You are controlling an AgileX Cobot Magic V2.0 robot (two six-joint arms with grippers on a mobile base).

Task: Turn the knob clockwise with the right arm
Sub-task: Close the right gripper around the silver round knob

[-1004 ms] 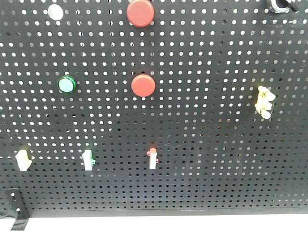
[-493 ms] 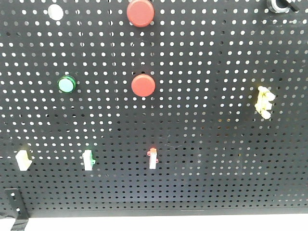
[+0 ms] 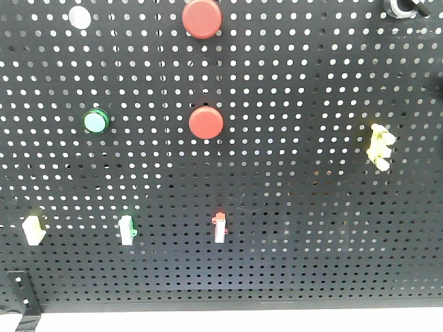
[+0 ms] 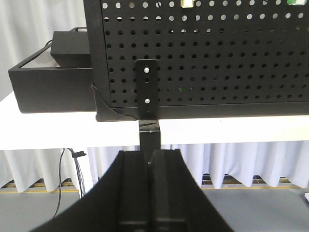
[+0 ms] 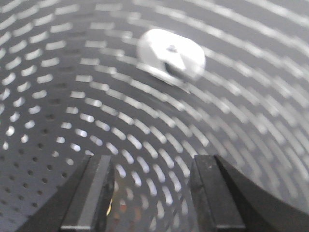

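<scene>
The right claw (image 5: 152, 193) has its two black fingers (image 5: 91, 193) spread apart. The knob (image 5: 171, 58) is above the claw, out past the fingertips, and does not touch them. It is shiny and round, and it looks blurry. It sits on the black board with holes (image 5: 58, 121). The left claw (image 4: 150, 183) has its fingers pressed together. Just above the left claw is a black bracket (image 4: 146, 89), fixed to the board over the edge of a white table (image 4: 231, 130).

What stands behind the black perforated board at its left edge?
A shallow black box sits on the white table behind the board, with a smaller black block above its rim. The board covers their right ends, so anything further behind is hidden.
</scene>
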